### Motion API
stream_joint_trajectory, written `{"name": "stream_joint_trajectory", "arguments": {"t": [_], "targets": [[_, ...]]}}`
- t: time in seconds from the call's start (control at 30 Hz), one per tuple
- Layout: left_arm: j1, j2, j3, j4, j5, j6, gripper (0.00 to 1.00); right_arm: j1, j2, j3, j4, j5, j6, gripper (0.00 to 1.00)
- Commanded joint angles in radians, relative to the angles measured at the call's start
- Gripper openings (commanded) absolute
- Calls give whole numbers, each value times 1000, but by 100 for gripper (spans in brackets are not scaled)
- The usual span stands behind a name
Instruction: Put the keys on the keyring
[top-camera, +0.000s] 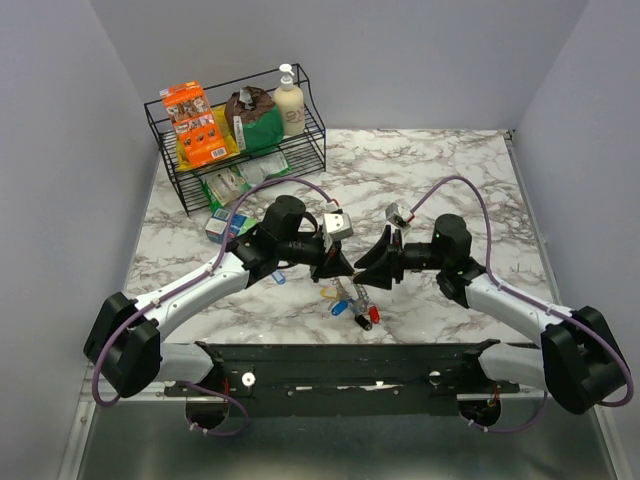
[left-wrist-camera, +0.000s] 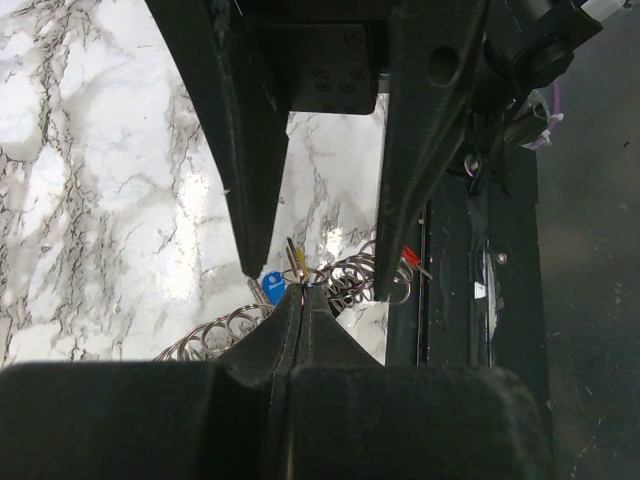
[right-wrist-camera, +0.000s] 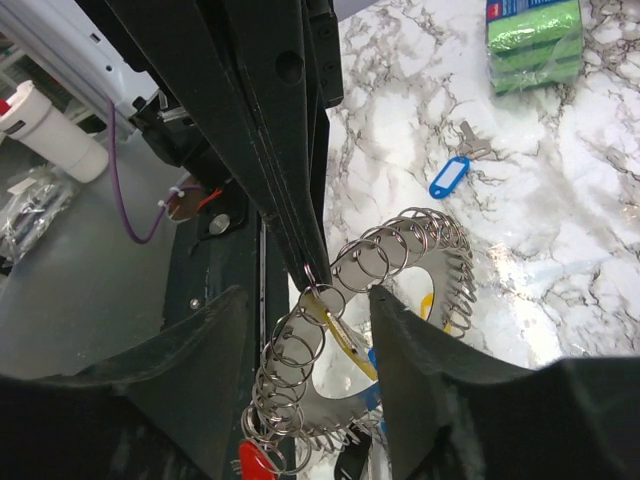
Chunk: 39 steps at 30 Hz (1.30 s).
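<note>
The keyring (right-wrist-camera: 400, 250) is a loop of many small silver rings, hanging between both grippers and also showing in the left wrist view (left-wrist-camera: 350, 272). My left gripper (left-wrist-camera: 300, 292) is shut, pinching one ring at its tip; a yellow key (right-wrist-camera: 352, 338) hangs just below that ring. My right gripper (right-wrist-camera: 310, 292) is open, its fingers (right-wrist-camera: 420, 360) on either side of the hanging rings. A red key (right-wrist-camera: 255, 462) hangs low on the ring. In the top view the left gripper (top-camera: 333, 265) and right gripper (top-camera: 370, 270) meet above keys (top-camera: 350, 303) hanging from the keyring.
A blue key tag (right-wrist-camera: 448, 176) with a silver key (right-wrist-camera: 470, 136) lies loose on the marble. A green sponge pack (right-wrist-camera: 530, 40) sits beyond it. A black wire basket (top-camera: 190, 185) with packages and a bottle (top-camera: 289, 100) stands back left. The black mounting bar (top-camera: 350, 362) runs along the near edge.
</note>
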Motion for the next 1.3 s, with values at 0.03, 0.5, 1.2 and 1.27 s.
{"name": "stream_joint_trajectory", "arguments": {"t": [0.03, 0.5, 1.2, 1.27], "targets": [[-5, -17, -7, 51, 43, -18, 0, 3, 40, 14, 69, -51, 20, 51], [-5, -3, 12, 23, 71, -13, 0, 3, 70, 29, 105, -49, 54, 16], [-5, -40, -16, -26, -8, -10, 18, 3, 34, -17, 170, -78, 61, 0], [-5, -44, -25, -29, -31, -14, 24, 1, 35, -22, 180, -80, 68, 0]]}}
